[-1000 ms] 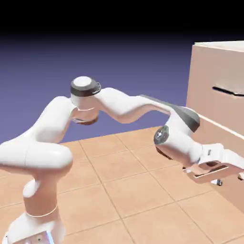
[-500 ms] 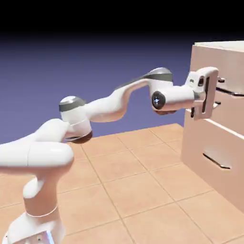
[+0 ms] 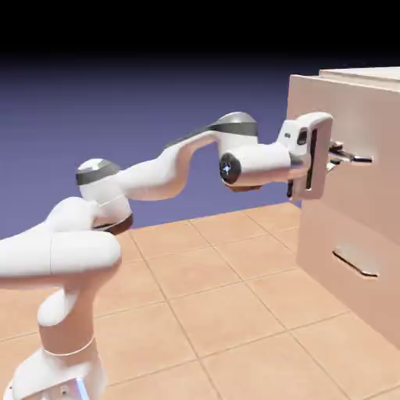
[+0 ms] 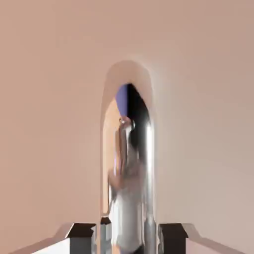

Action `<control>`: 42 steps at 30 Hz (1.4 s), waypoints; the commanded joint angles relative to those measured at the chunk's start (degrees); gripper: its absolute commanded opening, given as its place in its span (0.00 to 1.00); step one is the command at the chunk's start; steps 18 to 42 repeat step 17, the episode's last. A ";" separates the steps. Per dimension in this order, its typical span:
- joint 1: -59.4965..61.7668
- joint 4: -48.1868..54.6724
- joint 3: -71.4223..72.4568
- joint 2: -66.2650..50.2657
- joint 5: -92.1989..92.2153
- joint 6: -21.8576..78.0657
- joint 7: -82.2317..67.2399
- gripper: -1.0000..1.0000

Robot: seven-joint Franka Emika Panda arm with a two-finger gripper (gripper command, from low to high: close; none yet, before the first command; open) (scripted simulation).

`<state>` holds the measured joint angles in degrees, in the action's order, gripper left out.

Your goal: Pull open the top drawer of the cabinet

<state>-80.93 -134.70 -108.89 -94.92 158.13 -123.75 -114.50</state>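
While the fingers [image 3: 334,153] clamp the handle [image 4: 130,173] — bar gripped between both tips — the top drawer [image 3: 351,117] juts forward of the cabinet [image 3: 351,297] front.

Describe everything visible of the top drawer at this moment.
The top drawer is the upper of two flat pale beige fronts on the cabinet. In the exterior view it stands out from the cabinet body, proud of the lower front, so it is partly open. Its thin metal bar handle looks shiny and fills the middle of the hand view, running between the two grey fingertips. The pincer is at that handle; actual contact cannot be confirmed.
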 commanded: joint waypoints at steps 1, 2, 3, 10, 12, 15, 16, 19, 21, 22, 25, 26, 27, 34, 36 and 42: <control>-1.45 -2.08 -0.32 -0.24 -0.21 0.62 -0.24 0.00; -2.91 -4.16 -0.67 -0.49 -0.67 1.24 -0.36 0.00; -4.40 -6.23 -1.04 -0.76 -1.17 1.84 -0.47 0.00; -15.62 -20.76 -4.66 -3.59 -6.12 5.24 -0.62 0.00; -16.54 -21.86 -5.01 -3.89 -6.61 5.39 -0.55 1.00; -20.44 -26.01 -6.74 -5.00 -9.12 5.68 -0.51 1.00; -22.39 -28.08 -7.61 -5.56 -10.38 5.82 -0.48 1.00; -23.97 -29.76 -8.31 -6.01 -11.40 5.93 -0.46 1.00; -23.97 -29.76 -8.31 -6.01 -11.40 5.93 -0.46 1.00; -23.97 -29.76 -8.31 -6.01 -11.40 5.93 -0.46 1.00; -23.97 -29.76 -8.31 -6.01 -11.40 5.93 -0.46 1.00; -23.97 -29.76 -8.31 -6.01 -11.40 5.93 -0.46 1.00; -23.97 -29.76 -8.31 -6.01 -11.40 5.93 -0.46 1.00; -23.97 -29.76 -8.31 -6.01 -11.40 5.93 -0.46 1.00; -23.97 -29.76 -8.31 -6.01 -11.40 5.93 -0.46 1.00; -23.97 -29.76 -8.31 -6.01 -11.40 5.93 -0.46 1.00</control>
